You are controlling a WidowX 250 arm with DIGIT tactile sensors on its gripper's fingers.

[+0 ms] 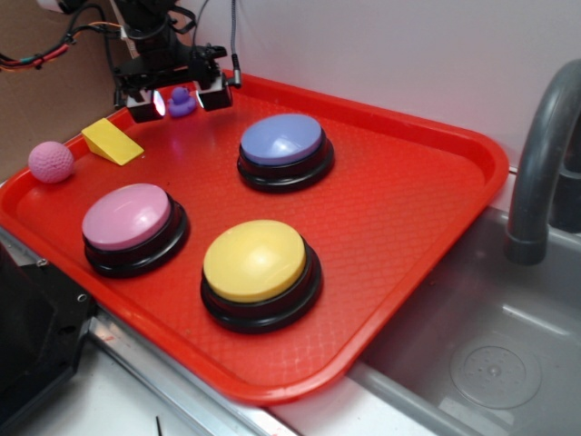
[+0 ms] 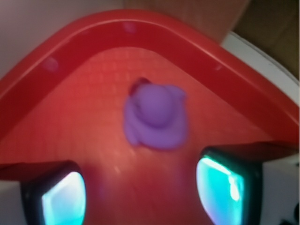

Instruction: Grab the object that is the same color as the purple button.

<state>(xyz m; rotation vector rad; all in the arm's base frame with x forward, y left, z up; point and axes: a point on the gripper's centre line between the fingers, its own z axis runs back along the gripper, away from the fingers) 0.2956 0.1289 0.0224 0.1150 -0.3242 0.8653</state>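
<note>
At the upper left of the exterior frame, the purple duck (image 1: 182, 101) sits on the red tray (image 1: 408, 209) between the gripper (image 1: 180, 98), whose jaws are spread wide, untouched on either side.

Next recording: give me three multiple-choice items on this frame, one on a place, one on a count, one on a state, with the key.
1. Where does the purple duck sit on the red tray?
A. near the far corner, between the fingers
B. on top of the yellow button
C. in the sink

2. How many domed buttons are on the tray?
A. two
B. three
C. five

3. What state is the gripper in?
A. shut on the pink ball
B. shut on the duck
C. open, fingers either side of the duck

Key:
1 A: the wrist view shows the duck just before the tray's curved corner.
2 B: the purple button, pink button and yellow button.
3 C: both views show a gap between each finger and the duck.
</note>
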